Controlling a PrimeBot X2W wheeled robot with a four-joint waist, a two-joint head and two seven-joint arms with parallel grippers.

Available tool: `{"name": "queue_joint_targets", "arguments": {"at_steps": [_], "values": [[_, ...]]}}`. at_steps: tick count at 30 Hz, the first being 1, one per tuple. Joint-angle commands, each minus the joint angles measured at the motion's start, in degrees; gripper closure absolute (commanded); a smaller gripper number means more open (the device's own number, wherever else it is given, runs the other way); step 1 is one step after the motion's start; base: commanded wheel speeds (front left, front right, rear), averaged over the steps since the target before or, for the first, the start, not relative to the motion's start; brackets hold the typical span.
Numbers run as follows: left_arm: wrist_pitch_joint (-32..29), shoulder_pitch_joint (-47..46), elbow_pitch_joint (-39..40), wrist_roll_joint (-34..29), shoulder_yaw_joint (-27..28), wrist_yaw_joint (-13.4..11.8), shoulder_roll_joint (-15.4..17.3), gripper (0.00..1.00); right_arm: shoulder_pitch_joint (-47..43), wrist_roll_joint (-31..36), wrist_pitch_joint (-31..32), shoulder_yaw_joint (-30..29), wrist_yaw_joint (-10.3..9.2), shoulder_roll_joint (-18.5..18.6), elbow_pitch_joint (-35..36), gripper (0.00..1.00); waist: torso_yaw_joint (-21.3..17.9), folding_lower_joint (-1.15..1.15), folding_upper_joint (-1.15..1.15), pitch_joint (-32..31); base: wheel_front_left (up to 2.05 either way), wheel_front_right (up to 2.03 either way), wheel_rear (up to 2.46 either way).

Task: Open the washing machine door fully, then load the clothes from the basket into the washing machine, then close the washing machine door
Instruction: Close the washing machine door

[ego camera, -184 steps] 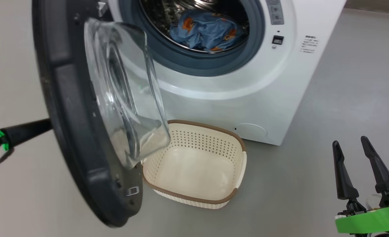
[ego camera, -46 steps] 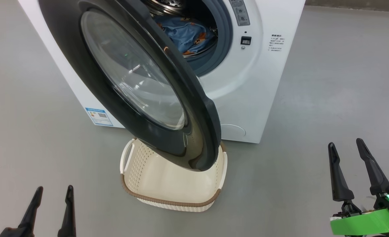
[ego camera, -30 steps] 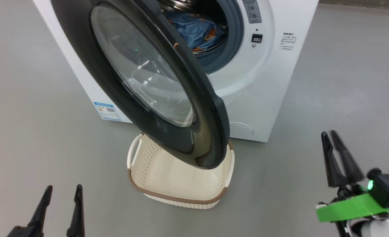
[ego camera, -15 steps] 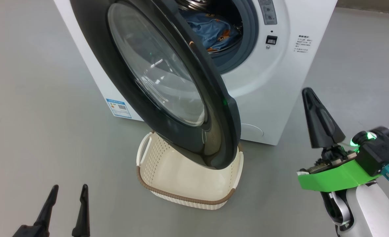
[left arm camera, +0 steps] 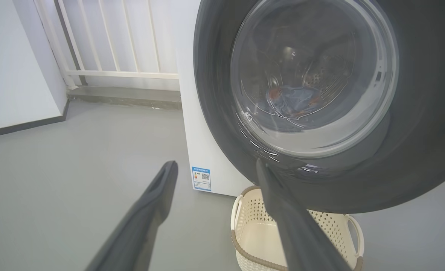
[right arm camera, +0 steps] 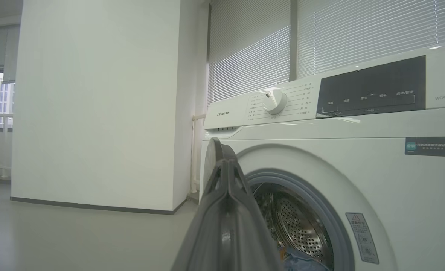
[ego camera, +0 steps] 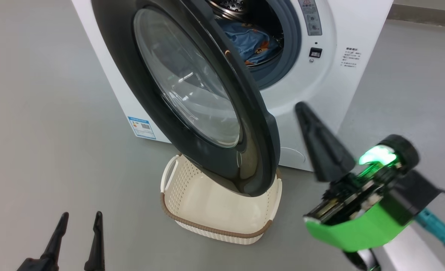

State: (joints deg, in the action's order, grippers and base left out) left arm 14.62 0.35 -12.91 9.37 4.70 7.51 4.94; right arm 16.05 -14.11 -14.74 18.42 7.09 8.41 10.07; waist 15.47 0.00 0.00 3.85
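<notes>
The washing machine (ego camera: 331, 90) stands white at the top of the head view. Its black door (ego camera: 124, 75) hangs partly swung in over the basket (ego camera: 207, 227), which sits on the floor below it with nothing showing inside. Blue clothes (ego camera: 250, 41) lie in the drum. My right gripper (ego camera: 304, 110) is shut on nothing and raised just right of the door's free edge. My left gripper (ego camera: 82, 216) is open, low at the left. In the left wrist view my left gripper (left arm camera: 215, 165) faces the door (left arm camera: 414, 113) and basket (left arm camera: 241, 210). In the right wrist view my right gripper (right arm camera: 226, 165) points past the left of the drum opening.
Bare grey floor (ego camera: 38, 131) spreads left and right of the machine. A white railing (left arm camera: 113, 73) and a wall stand behind it. A white pillar (right arm camera: 94, 105) rises left of the machine, whose dial (right arm camera: 274, 101) and dark panel (right arm camera: 369, 92) sit on top.
My right gripper has shut and swung up and left toward the door's free edge. The head camera has shifted. The left gripper has opened, dropped and turned.
</notes>
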Motion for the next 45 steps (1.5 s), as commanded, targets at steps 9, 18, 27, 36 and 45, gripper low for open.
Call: {"name": "queue_joint_targets", "arguments": {"at_steps": [9,18,27,36,45], "values": [[0.38,-0.47,1.82,-1.19,1.85,-0.02,0.22,0.0,1.01,-1.4,-0.26,10.09,0.4,-1.03,-0.86,1.0,1.22,0.0,0.0,0.14,0.0,0.0,0.0],[0.38,-1.13,1.82,-1.25,1.81,-0.02,-0.61,0.0,0.63,-2.54,-0.26,13.7,0.4,-0.55,-8.4,1.0,2.74,0.0,0.0,1.77,0.0,0.0,0.0],[0.38,-1.97,2.03,-1.15,1.49,-0.02,-1.19,0.0,1.75,-2.62,-0.26,13.39,0.4,-0.35,-13.81,1.0,3.74,0.0,0.0,3.42,0.0,0.0,0.0],[0.38,-2.54,2.38,-1.04,1.41,-0.02,-1.55,0.0,3.3,-2.35,-0.26,11.16,0.4,-0.33,-16.55,1.0,4.11,0.0,0.0,5.04,0.0,0.0,0.0],[0.38,-3.28,2.54,-1.0,1.28,-0.02,-1.73,0.0,4.94,-1.96,-0.26,8.56,0.4,-0.15,-18.0,1.0,4.14,0.0,0.0,6.18,0.0,0.0,0.0]]}}
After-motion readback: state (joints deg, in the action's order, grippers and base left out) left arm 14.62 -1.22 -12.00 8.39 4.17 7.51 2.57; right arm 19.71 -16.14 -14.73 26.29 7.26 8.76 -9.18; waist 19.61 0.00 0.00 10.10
